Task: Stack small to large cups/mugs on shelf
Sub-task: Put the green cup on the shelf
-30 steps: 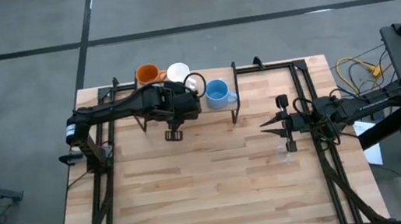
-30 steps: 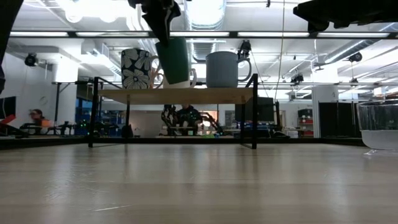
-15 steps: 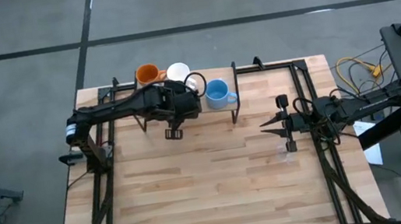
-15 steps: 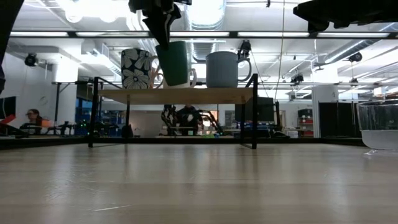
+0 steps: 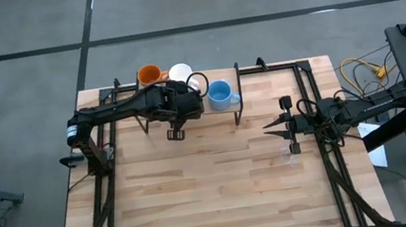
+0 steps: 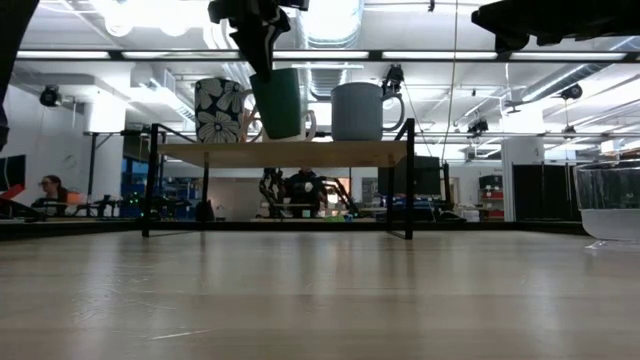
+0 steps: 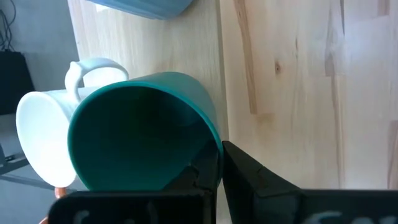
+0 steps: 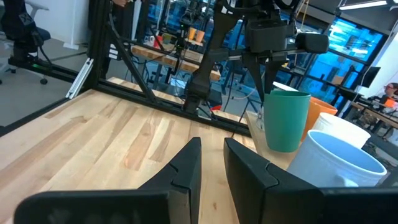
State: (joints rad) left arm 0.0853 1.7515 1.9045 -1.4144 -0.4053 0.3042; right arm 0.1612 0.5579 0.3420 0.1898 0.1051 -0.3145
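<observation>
One dark green cup (image 6: 280,101) sits on the shelf (image 6: 280,153) between the patterned and light blue mug (image 6: 357,111), its rim pinched by the left gripper (image 7: 214,163). Rigid, glazed, likely slippery and breakable; rim-wall hold suits. Right gripper (image 8: 211,163) waits narrowly parted, far right.

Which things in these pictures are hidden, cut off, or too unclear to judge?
- Dark green cup: in the high view the left arm covers it fully.
- Whether the cup's base touches the shelf: the low view cannot settle it.
- Clear glass: cut by the right edge of the low view.
- Orange mug: in the low view other mugs hide it.
- Left gripper: the left wrist view shows only part of it.
</observation>
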